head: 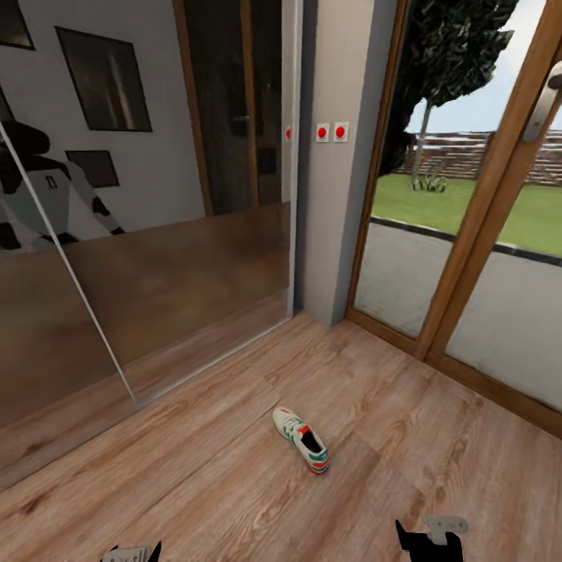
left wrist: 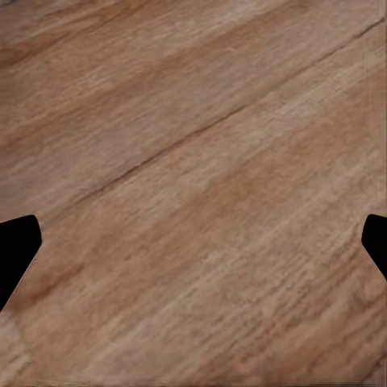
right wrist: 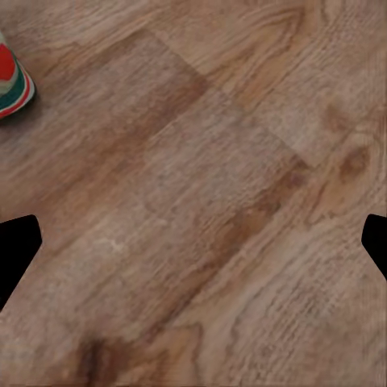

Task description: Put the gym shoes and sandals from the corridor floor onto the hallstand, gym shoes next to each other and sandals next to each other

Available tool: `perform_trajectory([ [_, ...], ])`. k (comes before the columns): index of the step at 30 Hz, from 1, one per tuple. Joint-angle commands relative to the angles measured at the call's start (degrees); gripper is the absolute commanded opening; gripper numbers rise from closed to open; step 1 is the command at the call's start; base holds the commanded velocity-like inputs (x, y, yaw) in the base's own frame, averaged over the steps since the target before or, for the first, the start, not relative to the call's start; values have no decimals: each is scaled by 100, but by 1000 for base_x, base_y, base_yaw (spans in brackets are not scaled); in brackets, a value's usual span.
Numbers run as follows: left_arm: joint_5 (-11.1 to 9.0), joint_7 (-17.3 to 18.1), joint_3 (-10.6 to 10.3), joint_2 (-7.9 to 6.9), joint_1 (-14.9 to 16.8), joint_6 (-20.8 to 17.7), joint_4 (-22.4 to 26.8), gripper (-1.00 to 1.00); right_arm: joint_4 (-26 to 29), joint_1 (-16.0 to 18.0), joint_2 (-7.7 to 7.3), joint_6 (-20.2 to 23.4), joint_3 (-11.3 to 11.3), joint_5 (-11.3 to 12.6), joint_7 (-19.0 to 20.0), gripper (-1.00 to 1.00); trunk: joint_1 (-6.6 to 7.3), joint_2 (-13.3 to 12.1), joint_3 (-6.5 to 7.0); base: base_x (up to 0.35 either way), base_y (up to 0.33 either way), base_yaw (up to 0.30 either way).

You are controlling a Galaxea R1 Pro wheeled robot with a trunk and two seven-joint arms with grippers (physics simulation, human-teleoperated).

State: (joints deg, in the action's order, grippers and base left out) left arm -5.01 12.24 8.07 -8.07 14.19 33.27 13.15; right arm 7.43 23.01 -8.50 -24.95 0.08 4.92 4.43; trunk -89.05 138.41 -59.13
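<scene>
One gym shoe [head: 301, 439], white with green stripes and red-orange heel and toe, lies alone on the corridor floor [head: 195, 484] in the head view. Its heel end also pokes into the right wrist view as gym shoe [right wrist: 12, 85]. My right gripper [right wrist: 193, 246] hangs open above bare planks, its dark fingertips [right wrist: 16, 254] spread wide, the shoe off to one side and apart from it. My left gripper [left wrist: 193, 246] is open too, over plain corridor floor [left wrist: 193, 161], with nothing between its fingers. The sandals and the hallstand are out of view.
A mirrored sliding wardrobe [head: 140, 257] runs along the left, reflecting the robot. A grey wall post [head: 336, 195] with red switches stands behind the shoe. A wood-framed glass door [head: 468, 257] to the garden closes the right side.
</scene>
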Motion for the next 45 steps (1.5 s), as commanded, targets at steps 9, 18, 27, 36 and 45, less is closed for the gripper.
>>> perform_trajectory([
  [9,-53,66,20,-1,5,4,-7,100,-4,2,-2,-19,1,53,49,100,1,2,-5,4,-3,278],
  [18,-53,60,20,4,5,4,-6,100,-4,2,-2,-19,1,53,49,100,1,2,-5,0,0,278],
  [27,-54,59,20,4,5,4,-6,100,-5,2,8,-15,1,53,64,100,1,2,-5,0,0,278],
  [36,-61,59,20,1,5,4,-6,100,-4,2,23,-10,1,53,69,100,1,2,-5,0,0,278],
  [45,-61,59,20,6,5,4,-6,100,-4,2,24,-10,1,53,67,100,1,2,-5,0,-110,277],
])
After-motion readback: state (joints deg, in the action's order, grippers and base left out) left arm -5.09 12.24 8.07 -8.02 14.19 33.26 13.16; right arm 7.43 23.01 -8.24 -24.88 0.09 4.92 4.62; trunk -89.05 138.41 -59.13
